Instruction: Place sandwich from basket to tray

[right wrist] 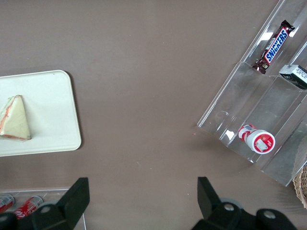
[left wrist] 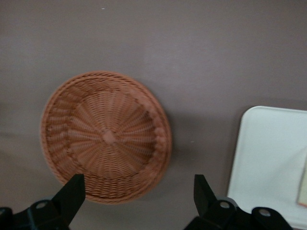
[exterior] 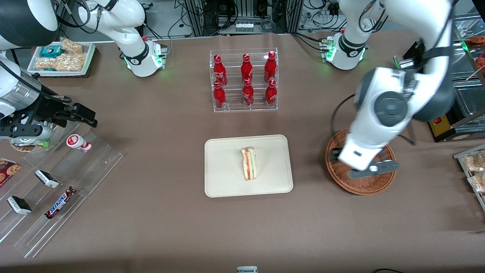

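One sandwich [exterior: 249, 163] is all I have to track, and from the front it already lies near the middle of the tray [exterior: 219, 182], its long axis running toward and away from this camera, filling edge facing up. The basket [exterior: 373, 187] sits well apart from the tray toward the working arm's end, and my gripper [exterior: 363, 170] hangs above it, so the sandwich lies sideways from the claw, across a strip of bare table. I judge the placing done; what remains is lifting clear, with free room upward.

At the left wrist, the fingers [left wrist: 71, 194] are spread wide with nothing between them. The basket [left wrist: 106, 136] below is bare wicker, and the tray [left wrist: 268, 158] rim shows beside it, not touching.

At the right wrist, the sandwich [right wrist: 14, 119] rests inside the tray [right wrist: 57, 124], away from its rim.
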Robot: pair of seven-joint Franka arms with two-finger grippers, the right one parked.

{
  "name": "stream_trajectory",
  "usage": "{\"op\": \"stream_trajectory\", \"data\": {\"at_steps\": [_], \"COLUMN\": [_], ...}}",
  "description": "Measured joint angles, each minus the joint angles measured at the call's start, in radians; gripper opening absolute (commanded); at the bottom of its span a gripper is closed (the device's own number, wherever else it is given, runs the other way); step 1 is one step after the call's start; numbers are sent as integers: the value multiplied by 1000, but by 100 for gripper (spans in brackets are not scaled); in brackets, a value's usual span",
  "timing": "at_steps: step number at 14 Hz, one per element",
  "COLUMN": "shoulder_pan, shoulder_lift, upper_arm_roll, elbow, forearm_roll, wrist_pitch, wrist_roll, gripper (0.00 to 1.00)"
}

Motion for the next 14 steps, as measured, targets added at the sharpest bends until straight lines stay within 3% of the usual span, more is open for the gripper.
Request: {"op": "stream_trajectory", "data": {"at_steps": [4, 8, 14], "shoulder_pan": [108, 178, 198], "shoulder_lift": [-155, -262, -318], "upper_arm_roll": [0, 2, 3], "elbow": [-119, -129, -31], "forearm_roll": [-8, -59, -83], "wrist_pitch": [-55, -133, -184], "wrist_roll": [269, 545, 576], "gripper": [100, 100, 100]}}
